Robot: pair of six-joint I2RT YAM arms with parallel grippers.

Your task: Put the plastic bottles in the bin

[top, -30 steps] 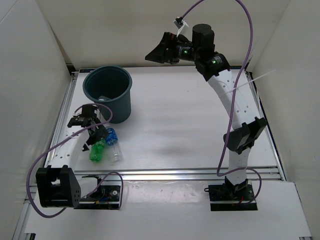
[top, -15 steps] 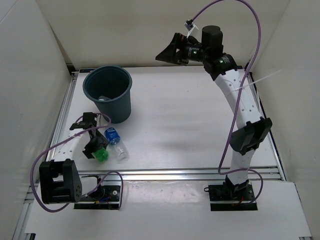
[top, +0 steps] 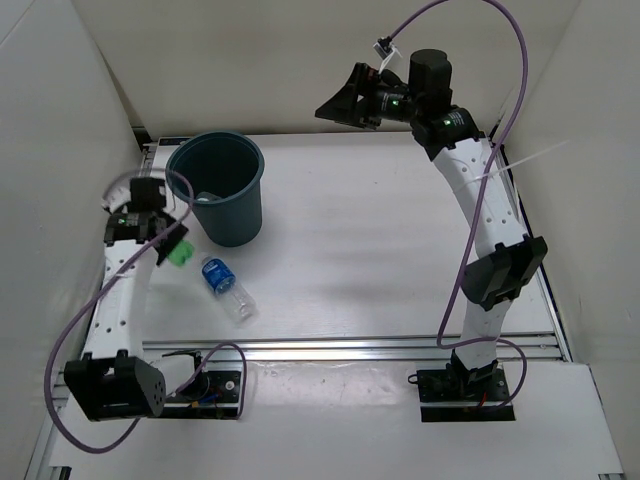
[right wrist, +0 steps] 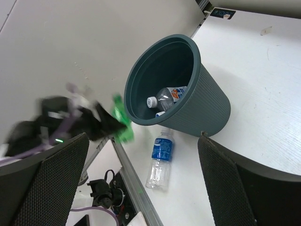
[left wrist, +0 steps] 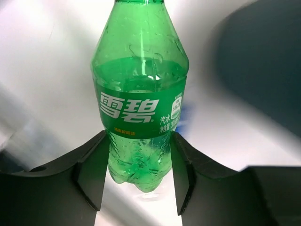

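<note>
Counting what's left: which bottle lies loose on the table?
The clear blue-labelled bottle beside the bin; the green bottle is clamped in the left gripper, a third bottle lies inside it.

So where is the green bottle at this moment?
The green bottle is on the left of the top view, clamped in the left end effector, close beside the teal bin; the blue-labelled bottle lies on the table nearby.
</note>
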